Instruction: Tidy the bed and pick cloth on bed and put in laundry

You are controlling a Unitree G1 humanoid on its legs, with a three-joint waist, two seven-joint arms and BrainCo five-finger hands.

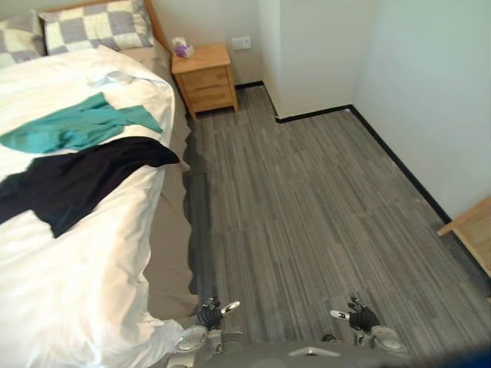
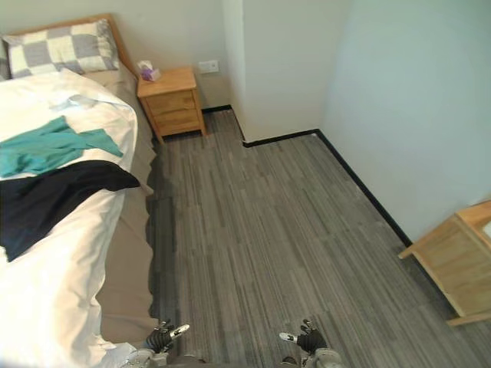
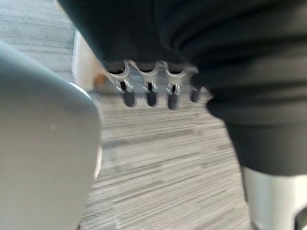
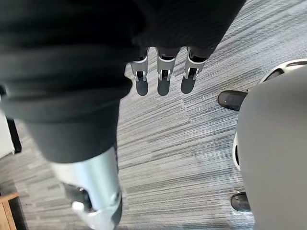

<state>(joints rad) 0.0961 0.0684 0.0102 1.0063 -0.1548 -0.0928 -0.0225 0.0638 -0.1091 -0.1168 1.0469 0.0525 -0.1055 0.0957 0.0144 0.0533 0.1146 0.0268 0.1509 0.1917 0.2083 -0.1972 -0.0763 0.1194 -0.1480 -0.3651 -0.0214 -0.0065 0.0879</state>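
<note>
The bed (image 1: 77, 291) stands on the left side, covered with a white duvet. On it lie two cloths. The teal cloth (image 1: 77, 129) is spread on the far part, and the black cloth (image 1: 77, 180) lies just near of it; their edges touch. Both reach toward the right edge of the bed. Checkered pillows (image 1: 96, 23) are at the far end. A wooden nightstand (image 1: 205, 80) stands beside the bed head, with a small tissue box (image 1: 182, 48) on top.

The left hand (image 1: 211, 314) hangs low over the grey carpet floor (image 1: 307, 207), close to the near corner of the bed. Its fingers (image 3: 151, 96) are straight and relaxed and hold nothing. The right hand (image 1: 359, 316) hangs to the right of it, well apart from the bed, its fingers (image 4: 163, 84) also loose and empty. A wooden piece of furniture (image 2: 460, 261) stands at the right wall.
</note>
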